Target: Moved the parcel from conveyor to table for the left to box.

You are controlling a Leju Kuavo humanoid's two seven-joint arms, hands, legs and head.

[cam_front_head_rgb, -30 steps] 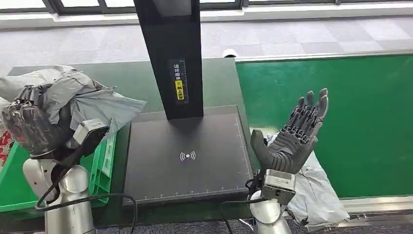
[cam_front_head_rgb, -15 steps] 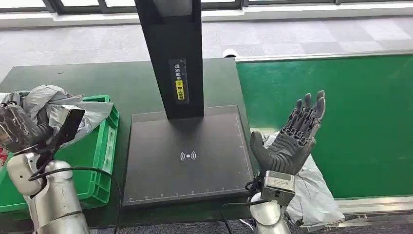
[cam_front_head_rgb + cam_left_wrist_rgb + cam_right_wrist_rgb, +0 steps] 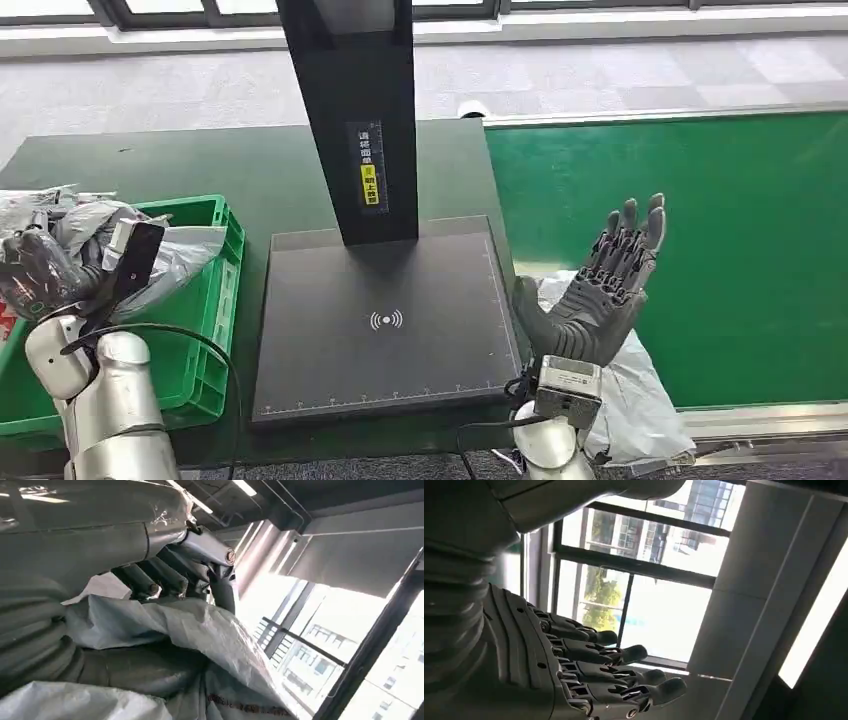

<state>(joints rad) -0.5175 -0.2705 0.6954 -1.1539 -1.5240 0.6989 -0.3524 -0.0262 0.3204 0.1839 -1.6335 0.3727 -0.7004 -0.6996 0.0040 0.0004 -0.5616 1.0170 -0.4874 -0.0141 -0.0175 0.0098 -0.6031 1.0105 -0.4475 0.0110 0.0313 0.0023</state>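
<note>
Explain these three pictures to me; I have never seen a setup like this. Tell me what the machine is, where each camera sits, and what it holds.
This is a humanoid robot with two silver arms. The wide picture looks down from its head; the other two come from cameras at its wrists. Its left hand is letting go of a crumpled grey parcel bag in a green crate; the left wrist view shows the bag close up. Its right hand is open and holds nothing, above another grey bag beside the green conveyor. A black scanner platform sits in the middle.
</note>
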